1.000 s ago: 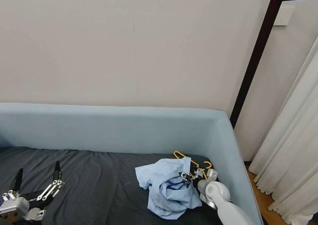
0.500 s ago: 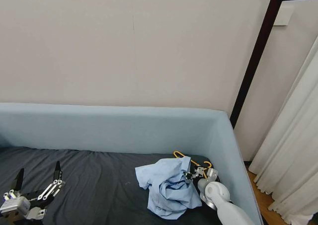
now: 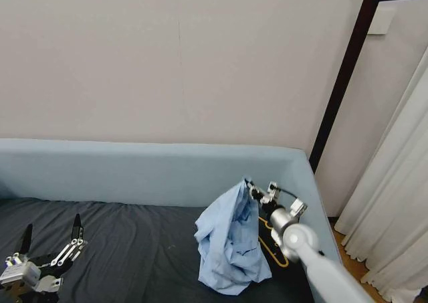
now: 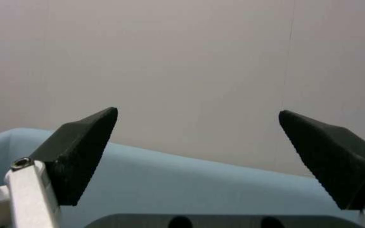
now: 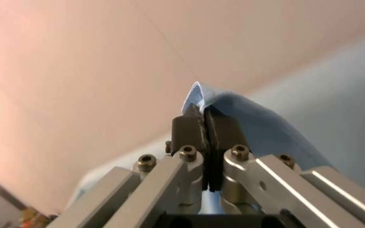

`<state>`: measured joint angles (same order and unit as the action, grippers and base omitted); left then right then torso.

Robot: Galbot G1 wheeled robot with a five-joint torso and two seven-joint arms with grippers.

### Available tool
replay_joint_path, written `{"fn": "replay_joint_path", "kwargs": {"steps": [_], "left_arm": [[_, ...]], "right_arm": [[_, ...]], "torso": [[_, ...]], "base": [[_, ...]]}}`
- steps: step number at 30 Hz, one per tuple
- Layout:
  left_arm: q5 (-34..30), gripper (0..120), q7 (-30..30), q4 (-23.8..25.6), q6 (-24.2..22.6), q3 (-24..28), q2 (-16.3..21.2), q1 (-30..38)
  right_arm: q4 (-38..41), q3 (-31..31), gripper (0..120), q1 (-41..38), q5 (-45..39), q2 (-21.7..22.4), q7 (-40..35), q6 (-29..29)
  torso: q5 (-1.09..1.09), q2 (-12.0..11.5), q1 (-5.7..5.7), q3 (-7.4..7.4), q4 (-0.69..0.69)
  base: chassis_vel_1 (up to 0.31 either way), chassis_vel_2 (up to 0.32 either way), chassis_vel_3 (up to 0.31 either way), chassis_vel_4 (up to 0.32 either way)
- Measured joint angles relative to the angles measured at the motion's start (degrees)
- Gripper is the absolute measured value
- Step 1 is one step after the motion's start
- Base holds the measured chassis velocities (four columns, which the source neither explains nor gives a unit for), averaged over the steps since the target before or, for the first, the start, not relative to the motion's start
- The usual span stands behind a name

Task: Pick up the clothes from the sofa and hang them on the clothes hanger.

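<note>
A light blue garment (image 3: 231, 243) hangs in a bunch over the right end of the sofa, its lower folds resting on the dark seat cushion (image 3: 134, 243). My right gripper (image 3: 251, 189) is shut on its top edge, lifted in front of the sofa's backrest. In the right wrist view the gripper (image 5: 201, 121) pinches a fold of the blue garment (image 5: 258, 126). An orange hanger (image 3: 273, 244) lies on the cushion to the right of the garment. My left gripper (image 3: 52, 235) is open, low over the left of the cushion; its fingers (image 4: 81, 152) spread wide in the left wrist view.
The pale blue sofa backrest (image 3: 134, 172) and right armrest (image 3: 304, 203) wall in the seat. A dark vertical pole (image 3: 341, 82) stands right of the sofa, with white curtains (image 3: 394, 209) beyond it. A plain wall rises behind.
My right gripper has risen from the cushion with the blue garment, pulling it up from a crumpled heap into a hanging bunch. The orange hanger stayed on the cushion. The left gripper barely moved.
</note>
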<state>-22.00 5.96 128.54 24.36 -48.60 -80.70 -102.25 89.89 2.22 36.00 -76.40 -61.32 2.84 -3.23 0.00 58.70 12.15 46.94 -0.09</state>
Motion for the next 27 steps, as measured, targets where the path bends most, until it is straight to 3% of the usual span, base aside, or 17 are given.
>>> {"fn": "replay_joint_path", "kwargs": {"steps": [9,17,21,24,27], "left_arm": [[-0.6,100,0.3,1.1,0.1,0.1,0.0,0.8],[-0.5,100,0.3,1.3,0.6,0.2,0.3,1.0],[-0.4,100,0.3,1.0,0.8,0.1,0.6,0.9],[-0.2,100,0.2,-0.2,0.9,0.1,1.1,0.6],[0.1,100,0.1,-1.6,1.2,0.2,1.3,0.4]], "right_arm": [[6.0,-3.3,0,-23.4,-7.3,8.2,-3.2,-0.9],[9.3,-4.8,0,-32.5,-6.4,11.7,-4.0,-4.9],[14.2,-6.5,0,-30.8,-5.3,13.7,-4.7,-7.5],[19.2,-10.3,0,-22.2,0.5,15.3,-4.0,-8.7],[19.4,-14.0,0,-14.4,6.6,15.0,-3.1,-8.2]], "torso": [[-0.03,0.0,0.00,-0.01,0.00],[-0.01,0.0,0.00,0.00,0.00],[-0.01,0.0,0.00,-0.01,-0.01],[-0.02,0.0,0.00,-0.01,-0.01],[-0.02,0.0,0.00,-0.01,0.00]], "base": [[0.000,0.000,0.000,0.000],[0.000,0.000,0.000,0.000],[0.000,0.000,0.000,0.000],[0.000,0.000,0.000,0.000],[0.000,0.000,0.000,0.000]]}}
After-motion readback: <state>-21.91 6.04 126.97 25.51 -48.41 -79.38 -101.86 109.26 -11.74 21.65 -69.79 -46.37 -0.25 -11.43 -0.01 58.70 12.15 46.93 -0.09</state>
